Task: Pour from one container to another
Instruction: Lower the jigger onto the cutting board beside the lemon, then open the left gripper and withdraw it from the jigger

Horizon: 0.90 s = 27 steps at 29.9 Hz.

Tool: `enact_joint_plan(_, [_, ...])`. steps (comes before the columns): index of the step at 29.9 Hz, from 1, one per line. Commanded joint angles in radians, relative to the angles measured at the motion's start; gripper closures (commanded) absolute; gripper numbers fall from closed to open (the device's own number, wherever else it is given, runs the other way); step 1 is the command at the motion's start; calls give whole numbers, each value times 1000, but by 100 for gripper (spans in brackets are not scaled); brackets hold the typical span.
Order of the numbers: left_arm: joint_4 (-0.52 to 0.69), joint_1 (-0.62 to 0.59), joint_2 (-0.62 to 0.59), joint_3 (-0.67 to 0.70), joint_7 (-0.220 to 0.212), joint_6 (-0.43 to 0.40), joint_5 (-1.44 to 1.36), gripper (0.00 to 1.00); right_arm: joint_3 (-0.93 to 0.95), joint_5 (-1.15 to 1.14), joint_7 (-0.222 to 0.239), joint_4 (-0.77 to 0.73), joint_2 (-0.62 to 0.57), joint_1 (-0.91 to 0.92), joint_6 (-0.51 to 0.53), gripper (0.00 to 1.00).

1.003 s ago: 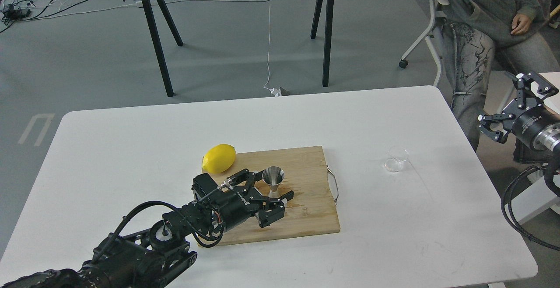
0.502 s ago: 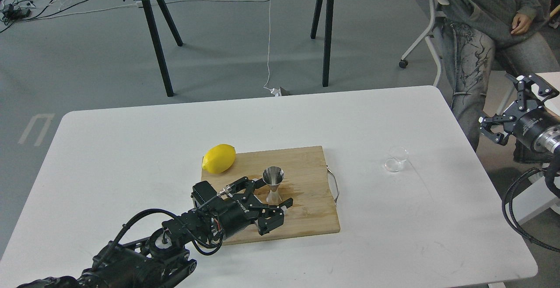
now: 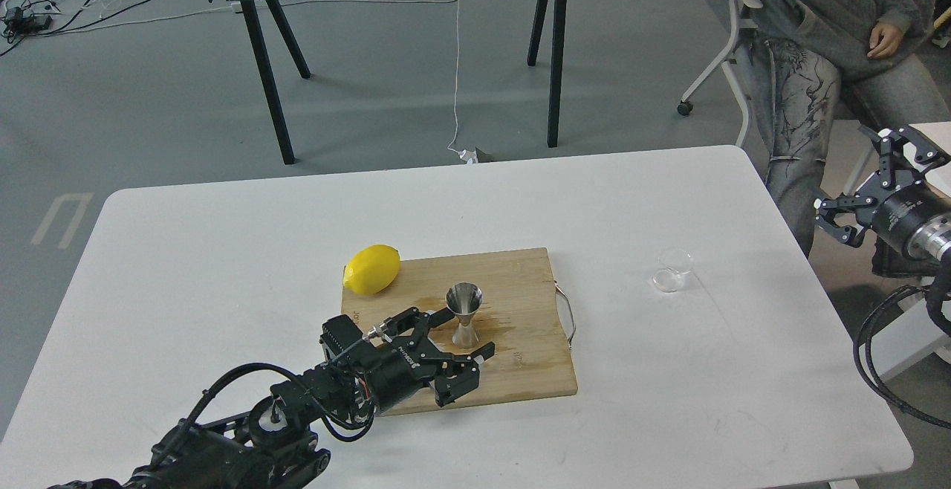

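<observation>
The left arm enters from the lower left corner, its base cut off by the frame edge, and reaches over the white surface (image 3: 223, 251) toward the wooden cutting board (image 3: 520, 370). The left gripper (image 3: 466, 333) has its 2 fingers spread wide, 1 ending near the jigger's waist on its left side and the other ending low beside the foot; they hold nothing, and whether either tip touches the metal cannot be told. A yellow lemon (image 3: 371, 269) lies at the board's far left corner, its long axis slanting from near left to far right, partly overhanging the board's edge. The steel jigger (image 3: 464, 315) stands upright on the board about mid-width, long axis vertical, its open upper cone facing up; its lower cone is in plain view between the fingers. A metal handle (image 3: 569, 316) loops off the board's right edge. To the right, well apart from the board, the clear cup (image 3: 672, 269) sits upright on the surface, mouth up; its walls are faint against the white top, and any contents cannot be made out. At the right edge, the right gripper (image 3: 862, 180) hangs beyond the surface's corner with its 2 fingers spread and empty; the arm behind it is cropped.
</observation>
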<state>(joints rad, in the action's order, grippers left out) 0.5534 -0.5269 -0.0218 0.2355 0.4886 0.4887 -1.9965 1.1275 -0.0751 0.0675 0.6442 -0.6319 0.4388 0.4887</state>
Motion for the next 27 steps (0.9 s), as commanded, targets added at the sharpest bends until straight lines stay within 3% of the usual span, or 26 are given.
enact_joint_plan(1, [0, -2, -16, 4, 0, 0, 2, 6, 0, 0, 0, 0, 1, 0, 0, 0])
enact_joint_plan(13, [10, 2, -67, 2, 0, 0, 4, 6, 1, 1, 0, 0, 0, -5, 0, 0])
enact_joint_plan(23, [115, 4, -323, 4, 0, 0, 79, 11, 20, 2, 0, 2, -2, -26, 0, 0])
enact_joint_plan(27, [225, -5, -478, 4, 0, 0, 247, 12, 29, 2, 0, 3, 0, -26, 0, 0])
